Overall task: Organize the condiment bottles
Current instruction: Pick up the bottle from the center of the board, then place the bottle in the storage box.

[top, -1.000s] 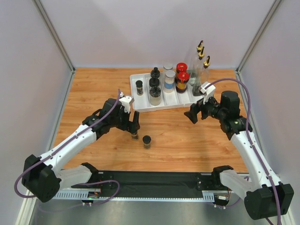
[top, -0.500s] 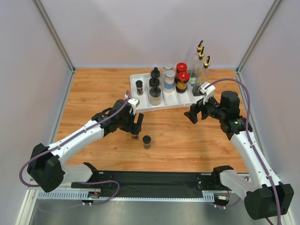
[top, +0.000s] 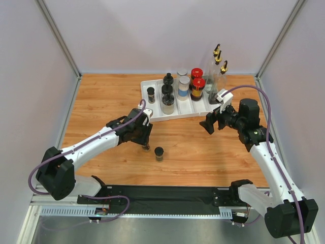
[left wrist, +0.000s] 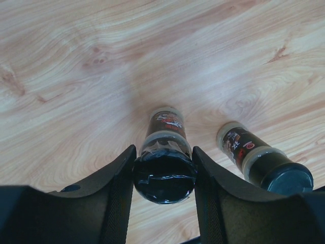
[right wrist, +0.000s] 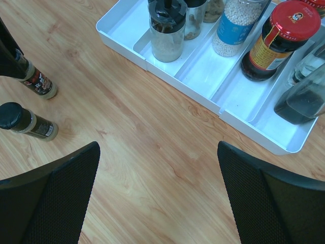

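Two small black-lidded jars stand on the wooden table in front of the tray. My left gripper (left wrist: 164, 175) is shut on the left jar (left wrist: 165, 168), with both pads against its lid. The other jar (left wrist: 264, 160) stands free just to its right, also seen from above (top: 159, 153). My right gripper (right wrist: 157, 188) hangs open over bare wood near the tray's front edge, holding nothing. In the white tray (top: 152, 113) stand a small black-lidded jar (top: 151, 94), medium black-lidded jars (top: 168, 99), grey-lidded jars (top: 183, 87), red-capped jars (top: 197, 86) and gold-spouted bottles (top: 219, 71).
The tray (right wrist: 203, 71) sits at the back right of the table. Grey walls close in the left, right and far sides. Both arm bases stand on a black strip at the near edge.
My left gripper has moved down and closed from wide open onto the left jar's lid. The right arm and the other jar have not moved.
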You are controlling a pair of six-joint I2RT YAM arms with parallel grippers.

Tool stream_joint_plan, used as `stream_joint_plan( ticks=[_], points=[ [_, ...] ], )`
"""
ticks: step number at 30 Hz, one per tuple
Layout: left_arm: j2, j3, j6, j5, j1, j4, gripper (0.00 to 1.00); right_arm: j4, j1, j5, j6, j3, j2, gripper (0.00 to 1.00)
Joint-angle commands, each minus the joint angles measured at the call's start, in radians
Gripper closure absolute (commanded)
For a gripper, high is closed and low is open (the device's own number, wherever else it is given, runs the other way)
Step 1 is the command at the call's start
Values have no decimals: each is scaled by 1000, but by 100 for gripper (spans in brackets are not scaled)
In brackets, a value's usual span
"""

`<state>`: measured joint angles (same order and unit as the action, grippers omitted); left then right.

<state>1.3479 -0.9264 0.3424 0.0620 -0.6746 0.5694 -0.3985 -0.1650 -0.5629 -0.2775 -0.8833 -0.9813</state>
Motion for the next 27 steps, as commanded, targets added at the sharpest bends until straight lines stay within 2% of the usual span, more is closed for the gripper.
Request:
stream_joint_plan(
  ticks=[1, 7, 14, 21, 27],
  points=[
    [-12, -54, -2, 5, -8, 7, 73, 35, 4, -8, -9, 1, 0, 0],
    [-16, -113, -51, 39, -8, 33, 82, 36, 2, -8, -11, 0, -2, 0],
    [51, -274, -134, 87, -8, 78, 83, 33, 2, -6, -14, 1, -2, 0],
    [241, -550, -184, 82, 23, 132, 83, 32, 2, -8, -17, 0, 6, 0],
    [401, -764, -217, 45, 95, 173, 83, 27, 2, -9, -19, -2, 6, 0]
  ],
)
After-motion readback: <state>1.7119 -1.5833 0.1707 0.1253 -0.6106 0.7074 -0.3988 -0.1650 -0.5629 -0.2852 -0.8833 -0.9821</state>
